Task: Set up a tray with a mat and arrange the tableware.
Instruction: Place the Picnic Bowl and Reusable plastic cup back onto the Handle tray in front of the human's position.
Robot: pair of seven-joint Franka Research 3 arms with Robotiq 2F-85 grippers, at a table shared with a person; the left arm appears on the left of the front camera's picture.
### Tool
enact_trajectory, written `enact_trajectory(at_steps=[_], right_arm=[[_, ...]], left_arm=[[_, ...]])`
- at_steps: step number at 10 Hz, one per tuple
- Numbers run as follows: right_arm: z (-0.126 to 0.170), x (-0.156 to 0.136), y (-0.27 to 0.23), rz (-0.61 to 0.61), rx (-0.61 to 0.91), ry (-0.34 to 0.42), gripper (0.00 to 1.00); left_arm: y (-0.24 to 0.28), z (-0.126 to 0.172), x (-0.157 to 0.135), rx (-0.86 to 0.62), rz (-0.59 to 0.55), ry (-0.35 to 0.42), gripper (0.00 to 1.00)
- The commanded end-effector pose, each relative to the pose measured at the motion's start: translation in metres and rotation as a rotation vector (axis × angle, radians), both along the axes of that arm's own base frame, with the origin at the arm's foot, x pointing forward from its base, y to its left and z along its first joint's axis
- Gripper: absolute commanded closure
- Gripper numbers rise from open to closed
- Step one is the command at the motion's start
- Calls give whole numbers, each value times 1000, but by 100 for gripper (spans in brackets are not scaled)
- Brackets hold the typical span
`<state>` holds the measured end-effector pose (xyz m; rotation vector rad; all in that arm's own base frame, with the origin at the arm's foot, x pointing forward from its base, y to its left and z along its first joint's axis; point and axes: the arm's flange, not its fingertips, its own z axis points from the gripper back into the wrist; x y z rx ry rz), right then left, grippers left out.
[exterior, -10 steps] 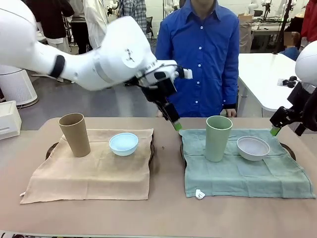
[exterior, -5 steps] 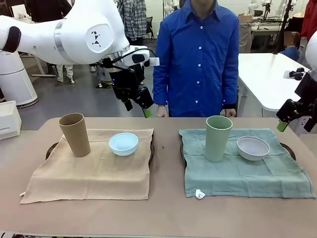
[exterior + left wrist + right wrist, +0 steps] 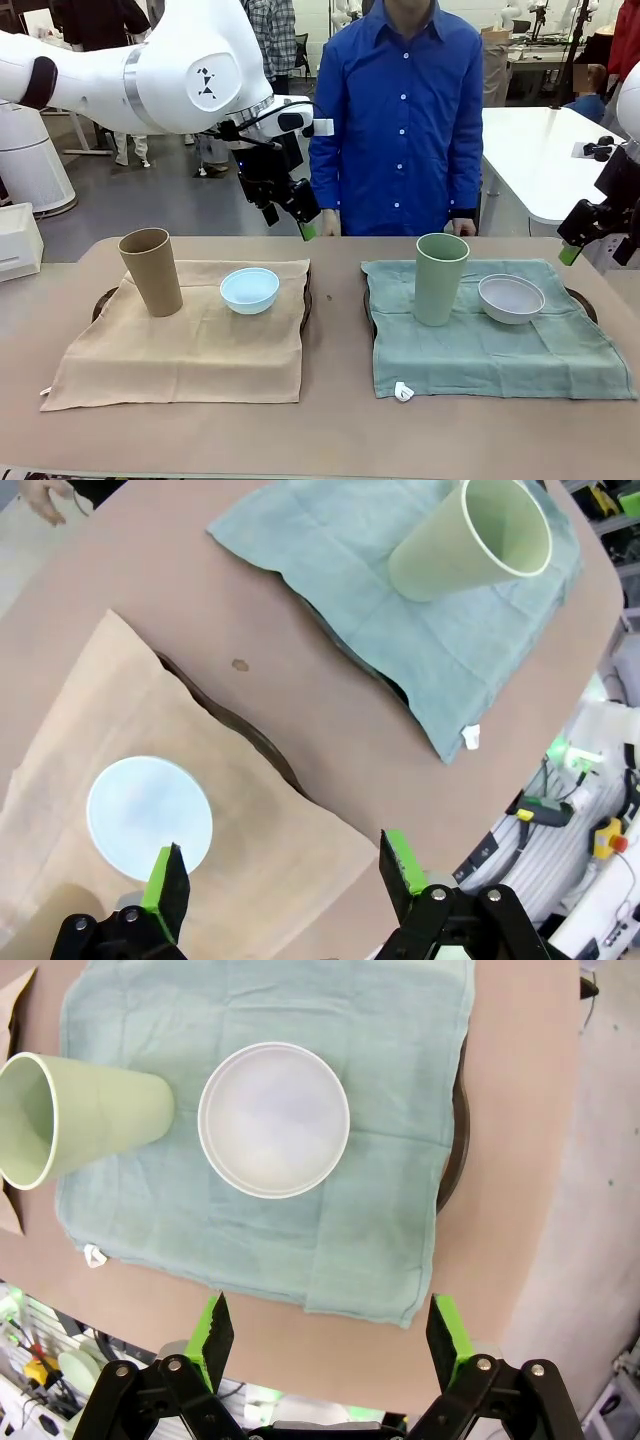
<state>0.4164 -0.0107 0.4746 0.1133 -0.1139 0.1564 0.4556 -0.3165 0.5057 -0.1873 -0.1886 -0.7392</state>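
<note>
Left gripper is up in the air above the far edge of the table, jaws spread wide, nothing between them. From its wrist camera the light blue bowl lies well below, off by the left green pad.

Right gripper hangs off the right end of the table — also wide and empty, looking down on the white bowl.

Layout:
- Tan mat on the left, draped over a dark tray whose rim peeks out at the edges.
- Tan tumbler stands upright at the mat's far left, the light blue bowl just to its right, apart from it.
- Green mat on the right over a second tray.
- Mint green tumbler upright near that mat's far left, white bowl beside it, not touching.

Person in a blue shirt stands at the far side, hands low at the table edge.
</note>
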Motion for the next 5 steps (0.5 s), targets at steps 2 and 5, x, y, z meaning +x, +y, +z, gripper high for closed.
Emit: enact_trajectory(at_steps=[2, 5], right_arm=[[-2, -1, 0, 6, -3, -12, 0], [0, 0, 0, 0, 0, 0, 0]], left_arm=[[2, 2, 4, -7, -19, -15, 0], [0, 1, 1, -1, 0, -2, 0]])
